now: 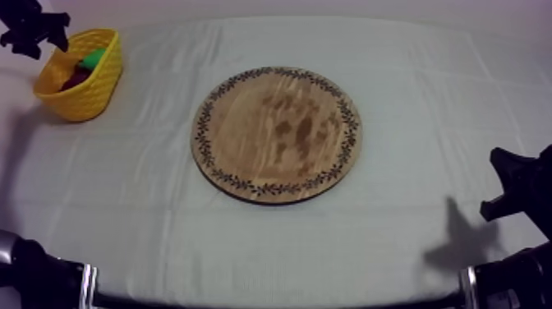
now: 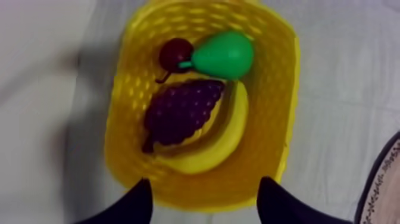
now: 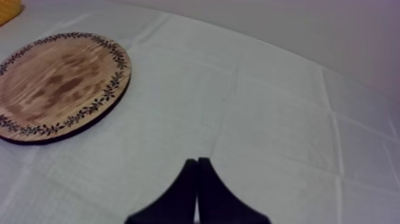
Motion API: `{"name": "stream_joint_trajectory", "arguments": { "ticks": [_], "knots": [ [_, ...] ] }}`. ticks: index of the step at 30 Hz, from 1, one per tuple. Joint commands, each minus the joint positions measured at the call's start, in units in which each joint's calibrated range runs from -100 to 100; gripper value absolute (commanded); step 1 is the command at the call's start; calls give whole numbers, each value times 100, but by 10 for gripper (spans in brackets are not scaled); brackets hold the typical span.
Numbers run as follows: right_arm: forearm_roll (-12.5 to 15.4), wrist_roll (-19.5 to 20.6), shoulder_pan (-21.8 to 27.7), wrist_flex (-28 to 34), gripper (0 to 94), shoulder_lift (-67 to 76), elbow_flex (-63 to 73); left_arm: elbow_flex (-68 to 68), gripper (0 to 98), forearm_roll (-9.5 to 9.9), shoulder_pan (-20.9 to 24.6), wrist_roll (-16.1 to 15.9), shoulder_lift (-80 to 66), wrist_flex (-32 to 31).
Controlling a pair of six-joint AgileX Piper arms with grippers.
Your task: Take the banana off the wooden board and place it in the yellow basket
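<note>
Hovering spread above yellow basket [image 2: 288, 89] rim, left pincer [image 2: 204, 182] apparently clears banana [image 2: 236, 132].

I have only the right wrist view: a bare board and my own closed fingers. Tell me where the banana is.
Observer: The banana lies inside the yellow basket, with the bunch of grapes resting partly on it.
Operator: Now report the left gripper.
Observer: The left gripper is over the basket, its fingers apart with nothing held between them.
</note>
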State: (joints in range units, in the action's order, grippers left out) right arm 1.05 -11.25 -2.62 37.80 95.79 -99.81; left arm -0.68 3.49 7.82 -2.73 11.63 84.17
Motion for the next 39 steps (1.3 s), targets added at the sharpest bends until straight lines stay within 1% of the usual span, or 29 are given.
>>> {"name": "stream_joint_trajectory", "arguments": {
  "ticks": [1,8,13,16,22,25,27,30,34,37,39],
  "knots": [
    [0,-1,1,3,2,-3,3,224,661,-2,-2,35,-442,3],
    [0,-1,1,3,2,-3,3,836,618,-5,-49,111,-1486,-50],
    [0,-1,1,3,2,-3,3,1322,537,-25,-123,158,-2318,-322],
    [0,-1,1,3,2,-3,3,1679,437,-39,-176,183,-2882,-562],
    [0,-1,1,3,2,-3,3,2603,201,-140,-215,218,-4012,-1083],
    [0,-1,1,3,2,-3,3,3263,88,-222,-219,221,-4634,-1471],
    [0,-1,1,3,2,-3,3,3683,44,-304,-220,164,-4993,-1683],
    [0,-1,1,3,2,-3,3,4374,16,-421,-248,63,-5517,-2069],
    [0,-1,1,3,2,-3,3,5569,4,-576,-282,-37,-6390,-2888],
    [0,-1,1,3,2,-3,3,6474,2,-670,-290,-60,-7152,-3486],
    [0,-1,1,3,2,-3,3,7036,1,-703,-296,-18,-7641,-3815]
  ]
}}
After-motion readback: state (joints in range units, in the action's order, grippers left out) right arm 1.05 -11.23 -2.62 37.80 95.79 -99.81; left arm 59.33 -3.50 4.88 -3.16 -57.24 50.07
